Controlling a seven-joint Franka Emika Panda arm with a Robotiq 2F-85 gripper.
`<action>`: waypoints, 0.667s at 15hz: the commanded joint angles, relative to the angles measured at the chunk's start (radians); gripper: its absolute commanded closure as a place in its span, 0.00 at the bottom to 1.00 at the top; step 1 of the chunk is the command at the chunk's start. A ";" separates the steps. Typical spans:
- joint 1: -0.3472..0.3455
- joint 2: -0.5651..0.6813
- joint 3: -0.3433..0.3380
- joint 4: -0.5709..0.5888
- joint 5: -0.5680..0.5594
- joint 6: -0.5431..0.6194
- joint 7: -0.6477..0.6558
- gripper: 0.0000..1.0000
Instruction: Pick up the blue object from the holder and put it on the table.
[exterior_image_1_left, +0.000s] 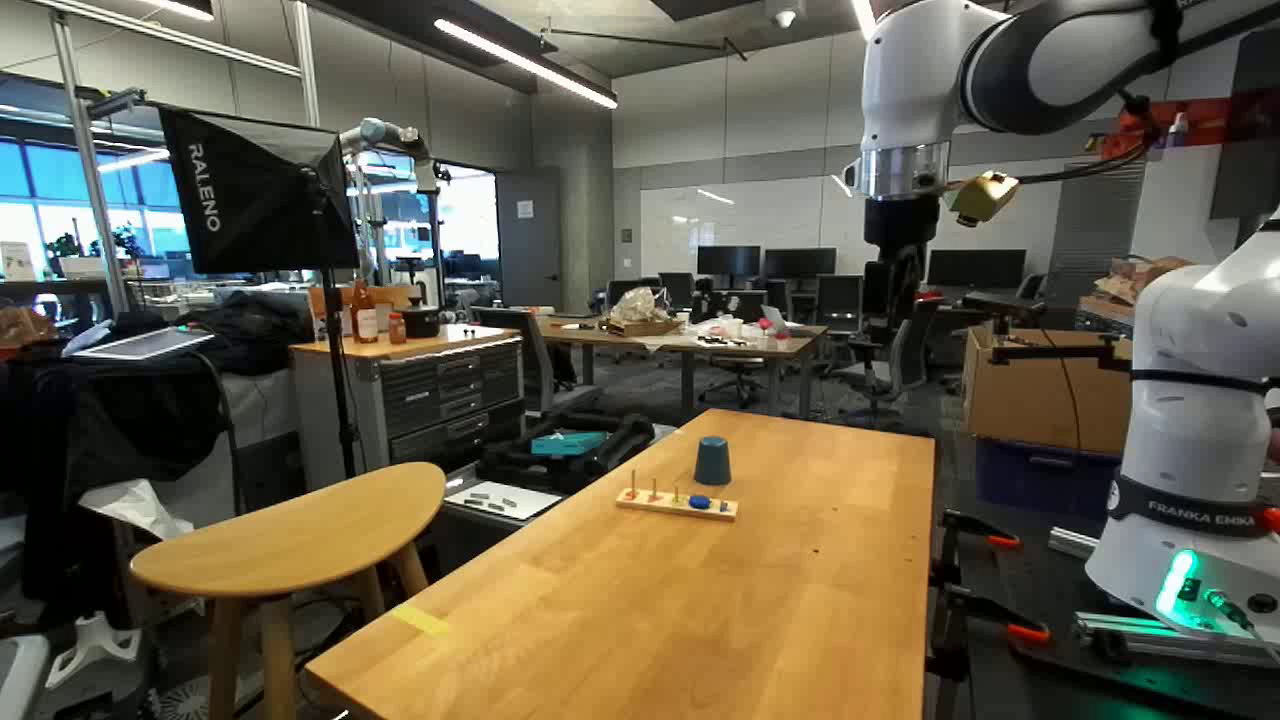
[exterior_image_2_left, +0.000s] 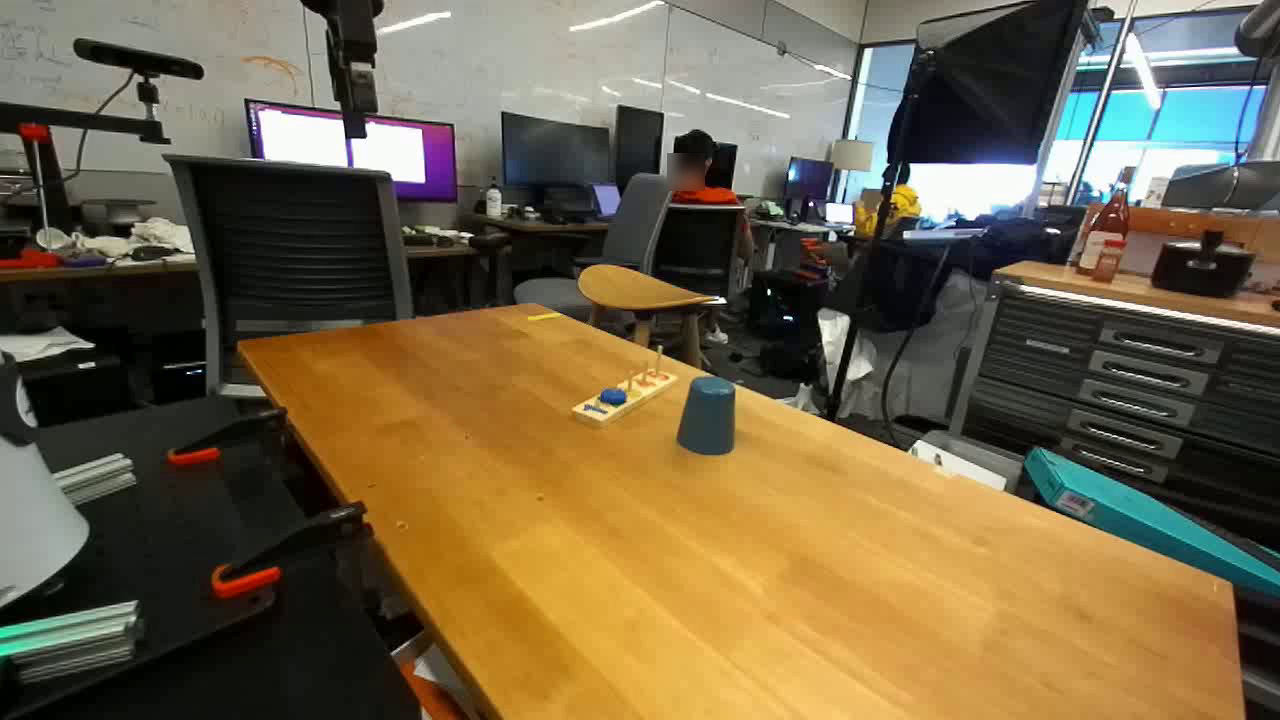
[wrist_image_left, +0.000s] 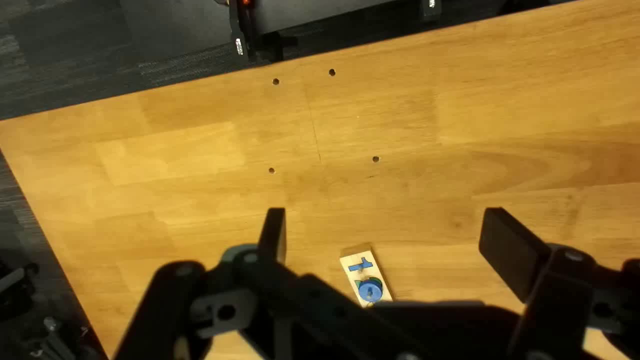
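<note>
The counter (exterior_image_1_left: 780, 600) is seen beneath the end effector (wrist_image_left: 384, 231), which is held spread wide, well above everything set there. A pegged wooden holder (exterior_image_1_left: 672, 507) is placed on the counter, with an upturned blue cup (exterior_image_2_left: 707, 415) just beside it. The blue object (wrist_image_left: 370, 290), a disc, is seated on the holder near one end.

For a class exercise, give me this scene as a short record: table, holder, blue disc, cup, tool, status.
Table: long, light brown wooden top
Holder: low pale wooden board with pegs, on the table
Blue disc: on the holder beside a blue numeral 1, seemingly threaded on a peg
Cup: blue-grey, wide end down, near the holder, not touching it
Tool: jaws apart, holding nothing, above the table
Status: disc not yet picked up
</note>
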 joint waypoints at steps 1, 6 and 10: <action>0.023 0.006 -0.019 0.002 -0.013 -0.001 0.012 0.00; 0.020 0.050 -0.030 0.014 -0.017 0.030 -0.016 0.00; -0.028 0.252 -0.112 0.190 0.003 0.096 -0.052 0.00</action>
